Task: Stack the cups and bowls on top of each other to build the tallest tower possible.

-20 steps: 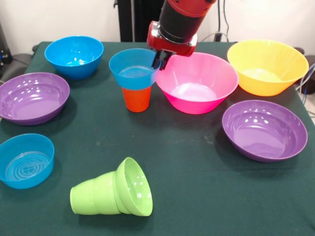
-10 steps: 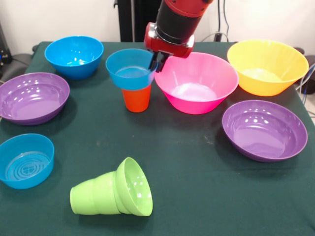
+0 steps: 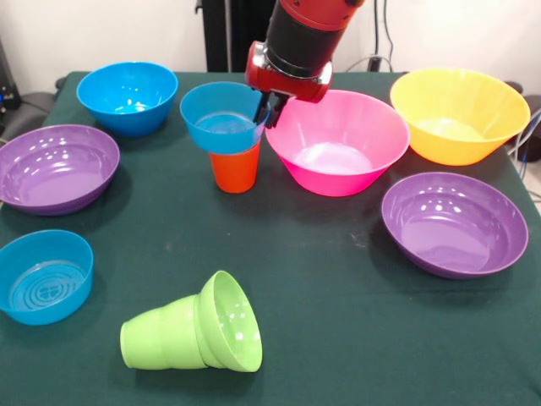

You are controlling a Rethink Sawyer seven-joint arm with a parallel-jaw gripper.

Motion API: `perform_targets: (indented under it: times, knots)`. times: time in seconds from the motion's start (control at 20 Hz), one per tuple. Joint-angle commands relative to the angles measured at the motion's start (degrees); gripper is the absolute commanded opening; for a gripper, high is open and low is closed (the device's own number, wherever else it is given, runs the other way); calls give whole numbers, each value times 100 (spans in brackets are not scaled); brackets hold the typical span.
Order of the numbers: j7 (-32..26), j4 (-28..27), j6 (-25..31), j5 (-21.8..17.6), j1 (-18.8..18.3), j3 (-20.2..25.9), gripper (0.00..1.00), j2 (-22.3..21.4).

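Observation:
My gripper [image 3: 268,112] comes down from the top and is shut on the right rim of a blue bowl [image 3: 220,118]. The bowl sits on the upright orange cup [image 3: 234,169], offset a little to the left. The pink bowl [image 3: 338,144] stands just right of the gripper. The lime green cup [image 3: 159,340] lies on its side near the front, the small lime green bowl's base set in its mouth.
A yellow-orange bowl [image 3: 456,114] stands at the back right, with a purple bowl [image 3: 454,224] in front of it. At the left are a blue bowl [image 3: 127,96], a purple bowl [image 3: 55,167] and another blue bowl [image 3: 42,275].
My gripper has moved slightly left, shifting the blue bowl a little on top of the orange cup. Nothing else has moved.

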Motion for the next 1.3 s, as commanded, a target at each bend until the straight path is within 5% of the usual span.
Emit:
perform_targets:
  times: [0.05, 1.3]
  knots:
    - [812, 251, -453, 164, -118, 463, 0, 251]
    - [675, 137, -118, 389, -19, 529, 0, 117]
